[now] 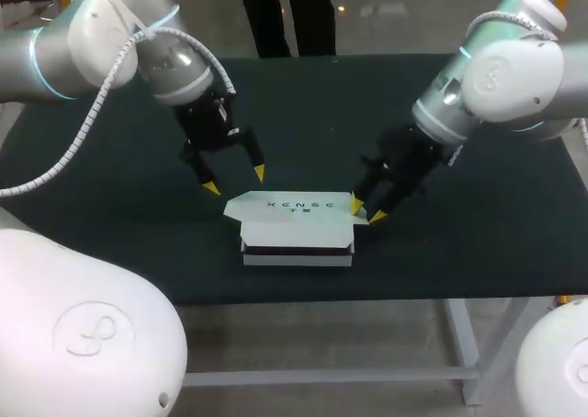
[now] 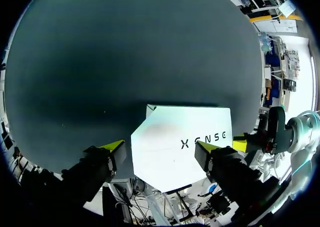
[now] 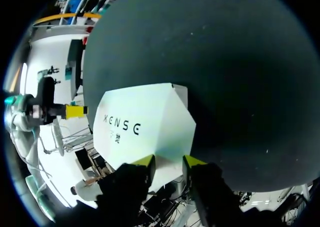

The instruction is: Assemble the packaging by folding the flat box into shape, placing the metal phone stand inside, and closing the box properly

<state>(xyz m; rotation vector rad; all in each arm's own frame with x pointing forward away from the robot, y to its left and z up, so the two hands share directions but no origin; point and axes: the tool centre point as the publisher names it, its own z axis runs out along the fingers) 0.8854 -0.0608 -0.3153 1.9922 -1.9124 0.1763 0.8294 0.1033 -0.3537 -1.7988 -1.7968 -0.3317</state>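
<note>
A white box [image 1: 294, 217] with dark lettering on its lid stands near the table's front edge, the lid lying over it with small flaps jutting at both ends. My left gripper [image 1: 235, 180] hangs open just above the box's back left corner; in its wrist view the lid [image 2: 175, 137] lies between and under the spread gripper [image 2: 161, 147]. My right gripper [image 1: 367, 210] is at the box's right end, and its fingers are part open around the lid's end flap [image 3: 170, 147]. No phone stand is in sight.
The dark table mat [image 1: 110, 206] stretches bare to the left, right and behind the box. The table's front edge [image 1: 367, 293] runs close below the box. Each wrist view catches the other arm's yellow fingertip [image 2: 245, 143] beyond the box.
</note>
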